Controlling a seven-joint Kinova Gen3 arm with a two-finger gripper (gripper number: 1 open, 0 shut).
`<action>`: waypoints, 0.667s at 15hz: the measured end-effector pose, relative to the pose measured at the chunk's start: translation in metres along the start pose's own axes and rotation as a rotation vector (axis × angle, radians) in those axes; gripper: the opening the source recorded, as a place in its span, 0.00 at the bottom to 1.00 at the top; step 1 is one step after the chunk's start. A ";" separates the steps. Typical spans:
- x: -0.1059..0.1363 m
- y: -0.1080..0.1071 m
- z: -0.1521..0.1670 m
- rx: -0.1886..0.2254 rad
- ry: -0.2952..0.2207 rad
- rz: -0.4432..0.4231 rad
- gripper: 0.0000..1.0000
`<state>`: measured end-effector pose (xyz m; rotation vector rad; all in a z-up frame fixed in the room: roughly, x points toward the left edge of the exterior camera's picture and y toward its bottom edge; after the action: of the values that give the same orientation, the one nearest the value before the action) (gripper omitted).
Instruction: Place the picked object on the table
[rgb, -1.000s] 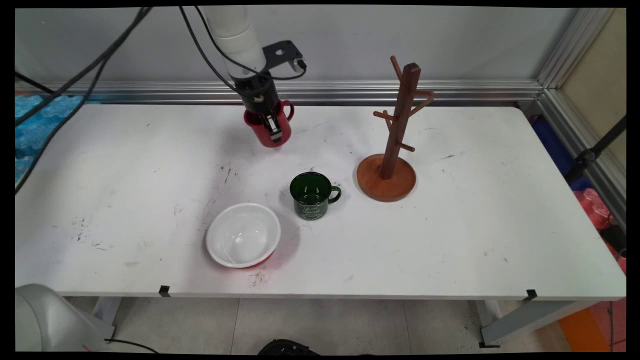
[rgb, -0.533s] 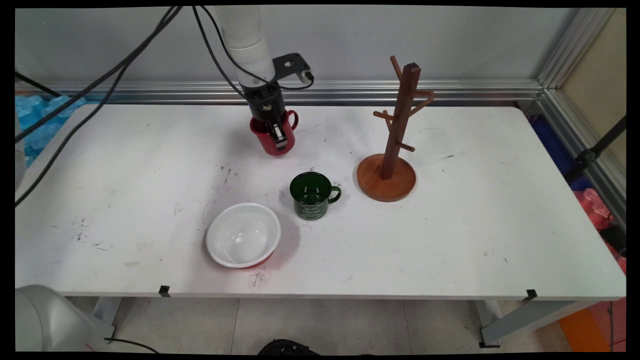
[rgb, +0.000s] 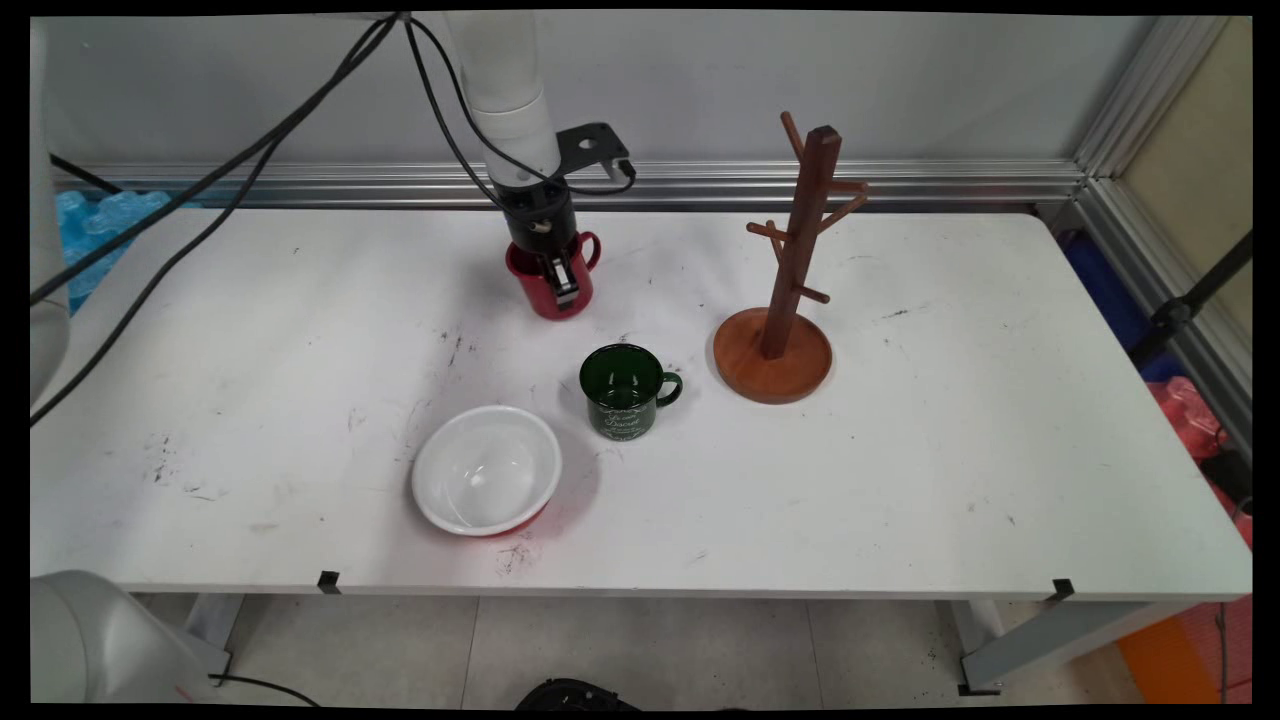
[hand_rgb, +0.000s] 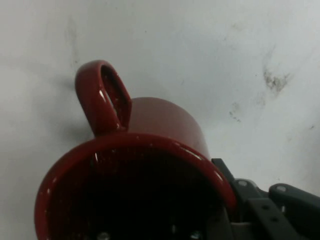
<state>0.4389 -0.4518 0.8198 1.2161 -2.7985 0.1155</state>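
I have the gripper (rgb: 562, 283) clamped on the rim wall of the red mug (rgb: 545, 290), one finger inside, one against the outer wall. The mug sits at the far middle of the white table (rgb: 900, 480), handle to the right. Nearer the camera stands a green mug (rgb: 622, 392), with a white bowl (rgb: 487, 470) to its left and a wooden mug tree (rgb: 790, 290) to its right.

Red mug (rgb: 545, 285), dark green mug (rgb: 625, 392) with white lettering, white bowl (rgb: 486, 469), brown wooden rack (rgb: 790, 280), white scuffed table (rgb: 900, 470).
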 end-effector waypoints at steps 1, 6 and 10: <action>0.000 0.000 0.001 0.000 -0.001 0.001 0.00; 0.004 0.000 0.006 0.001 0.003 0.019 1.00; 0.007 -0.002 0.001 0.014 0.026 0.044 1.00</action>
<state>0.4351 -0.4583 0.8197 1.1477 -2.8071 0.1527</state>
